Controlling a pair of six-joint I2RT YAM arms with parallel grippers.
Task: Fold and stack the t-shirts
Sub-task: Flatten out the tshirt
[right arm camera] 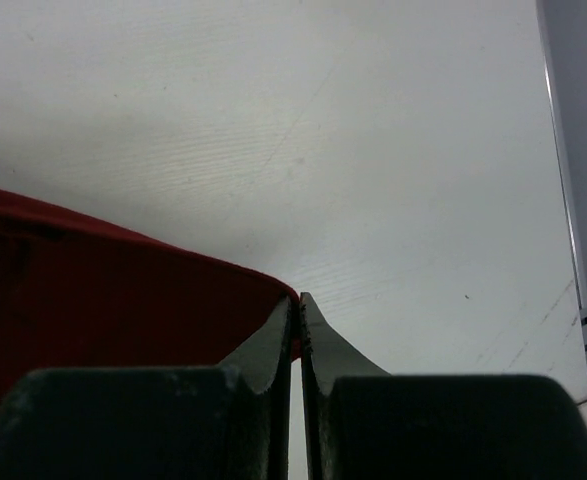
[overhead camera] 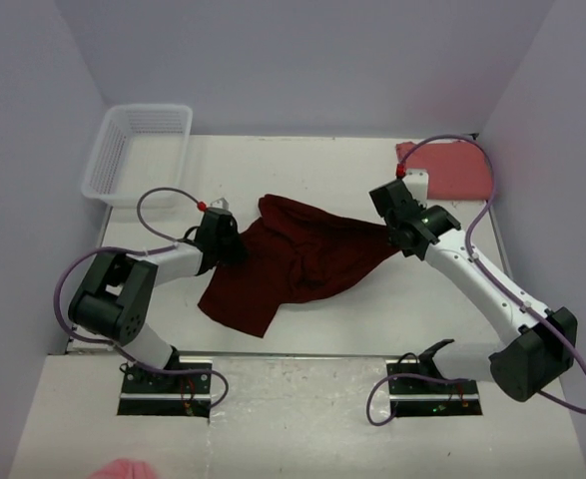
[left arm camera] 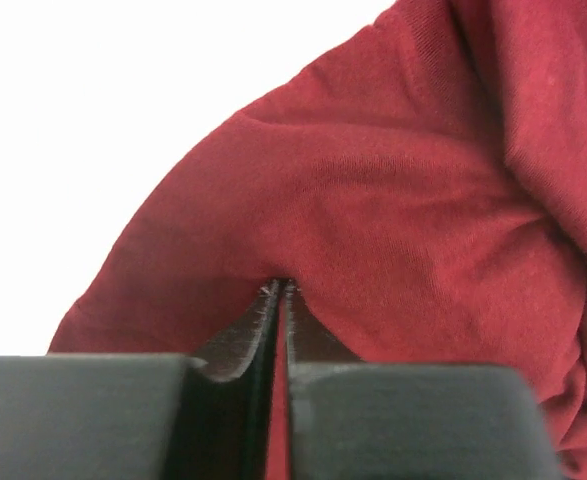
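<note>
Maroon shirt (overhead camera: pixel 302 261) fills centre; basket (overhead camera: pixel 138 150) far-left, pink shirt (overhead camera: pixel 452 168) far-right; back-middle table (overhead camera: pixel 302 165) bare.

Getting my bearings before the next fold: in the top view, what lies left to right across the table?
From the left: white mesh basket → left gripper → maroon t-shirt → right gripper → pink t-shirt.

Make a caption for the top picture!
The left pincer and right pincer pinch the maroon t-shirt; pink t-shirt lies behind.
</note>
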